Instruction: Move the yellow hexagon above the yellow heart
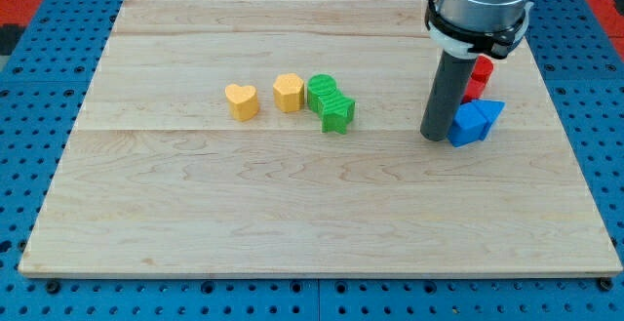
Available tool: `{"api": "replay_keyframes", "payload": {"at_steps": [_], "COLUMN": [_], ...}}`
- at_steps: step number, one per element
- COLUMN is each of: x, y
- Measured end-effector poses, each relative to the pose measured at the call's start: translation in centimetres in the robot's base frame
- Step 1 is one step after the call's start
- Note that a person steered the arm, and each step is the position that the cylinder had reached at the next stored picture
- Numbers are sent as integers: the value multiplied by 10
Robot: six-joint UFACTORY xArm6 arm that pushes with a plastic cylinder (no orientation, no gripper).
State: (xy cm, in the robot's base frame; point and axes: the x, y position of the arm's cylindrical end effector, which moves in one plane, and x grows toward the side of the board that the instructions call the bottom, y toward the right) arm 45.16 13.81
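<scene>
The yellow hexagon (288, 93) stands on the wooden board, just right of the yellow heart (242, 100), with a small gap between them. My tip (435, 137) rests on the board far to the view's right of both, right beside a blue block (469, 124). The rod rises straight up to the arm's grey body at the view's top right.
A green round block (323, 91) touches the hexagon's right side, with a green star (337, 111) just below-right of it. A blue triangle (490, 112) and red blocks (478, 77) crowd behind and right of the rod. The board's right edge (570, 136) is near.
</scene>
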Motion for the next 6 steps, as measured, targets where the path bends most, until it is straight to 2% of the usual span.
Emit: {"api": "replay_keyframes", "payload": {"at_steps": [1, 2, 3, 4, 5, 6], "x": [0, 27, 21, -22, -48, -62], "y": [-8, -75, -133, -127, -170, -182]}}
